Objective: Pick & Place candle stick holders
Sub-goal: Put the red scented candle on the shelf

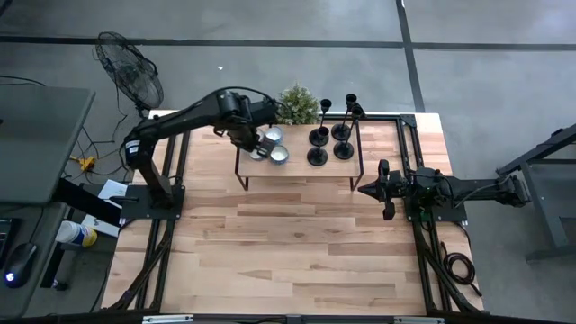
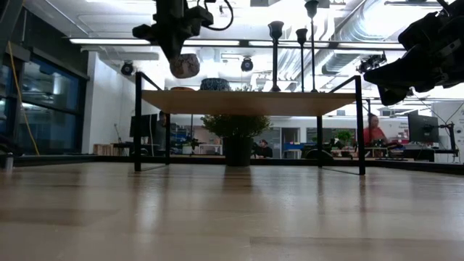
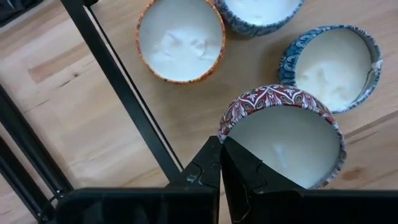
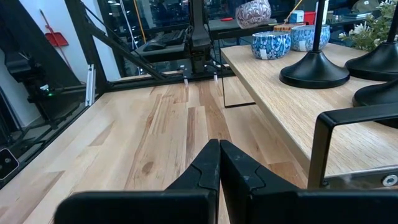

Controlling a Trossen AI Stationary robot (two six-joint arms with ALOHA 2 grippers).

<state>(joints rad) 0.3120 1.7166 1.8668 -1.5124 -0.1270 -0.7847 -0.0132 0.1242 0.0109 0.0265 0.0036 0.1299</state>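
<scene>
A wooden table (image 1: 297, 261) carries a low shelf (image 1: 297, 171) along its far edge. On the shelf's right half stand four black candle stick holders (image 1: 318, 157). Near its left end sit three candle tins (image 3: 180, 38) filled with white wax; the left gripper (image 3: 221, 163) is clamped on a fourth, red-patterned candle tin (image 3: 283, 137), lifted above them. The right gripper (image 1: 369, 190), pressed together and empty, hovers off the shelf's right end.

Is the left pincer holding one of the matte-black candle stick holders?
No, the left pincer is shut on the red patterned candle tin.
</scene>
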